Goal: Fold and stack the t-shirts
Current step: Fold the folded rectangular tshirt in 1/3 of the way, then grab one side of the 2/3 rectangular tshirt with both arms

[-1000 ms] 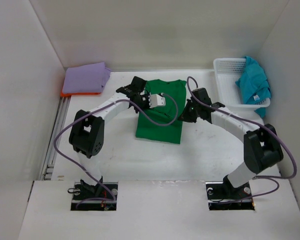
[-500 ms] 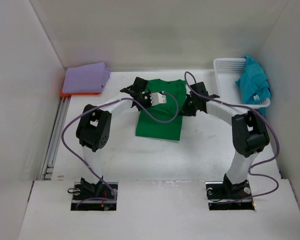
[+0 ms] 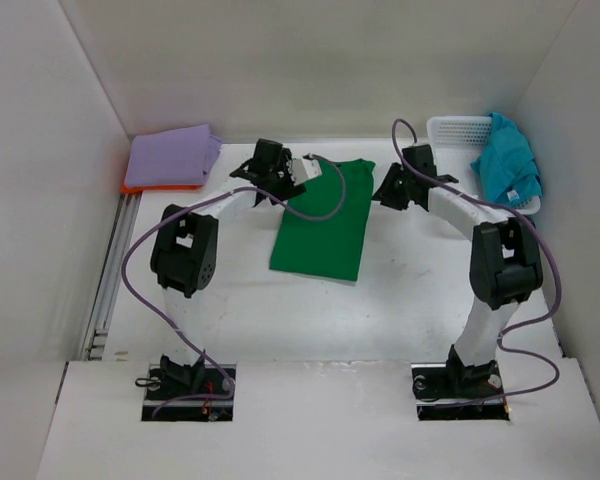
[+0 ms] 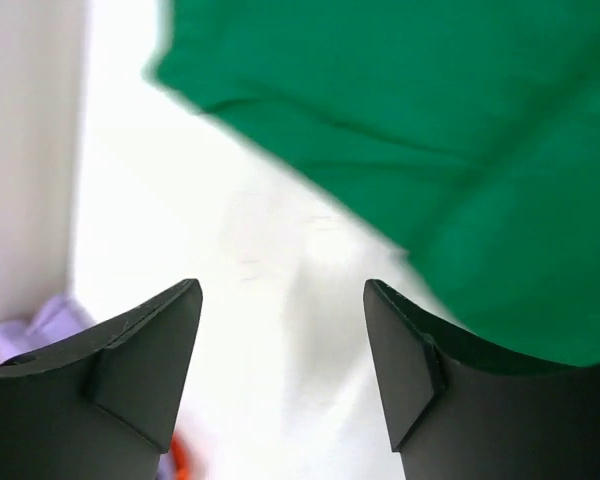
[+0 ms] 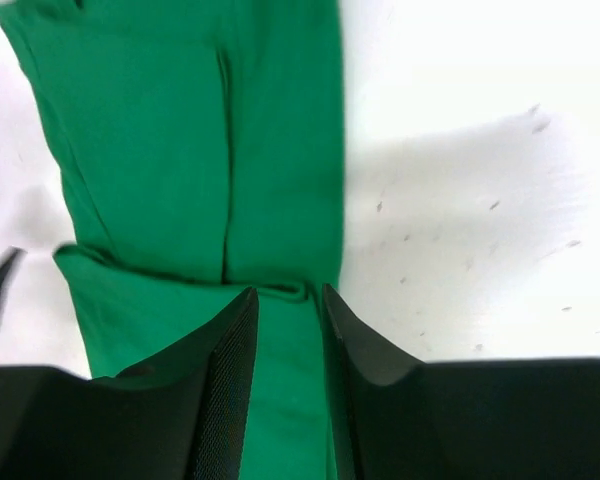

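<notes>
**Top external view.** The green cloth t-shirt (image 3: 318, 225), folded into a long narrow strip, lies flat at the middle of the white table (image 3: 280, 310). The lavender purple t-shirt (image 3: 172, 155) rests folded on the bright orange t-shirt (image 3: 150, 187) at the far left corner. The teal blue t-shirt (image 3: 505, 160) sits bunched in the white plastic mesh basket (image 3: 450, 128) at the far right. The left gripper (image 3: 280, 170) is at the strip's far left corner. The right gripper (image 3: 388, 192) is just beside its far right edge.

**Left wrist view.** The left gripper (image 4: 280, 300) has its fingers (image 4: 150, 350) spread wide, with only bare table (image 4: 250, 230) between them. The green t-shirt (image 4: 460, 150) fills the upper right. Lavender (image 4: 40, 320) and orange (image 4: 180, 462) cloth show at lower left.

**Right wrist view.** The right gripper (image 5: 287, 295) has its fingers (image 5: 220, 380) narrowly apart over the green t-shirt (image 5: 180, 150), near its right edge. Green cloth shows through the gap. Whether the tips touch it cannot be told.
</notes>
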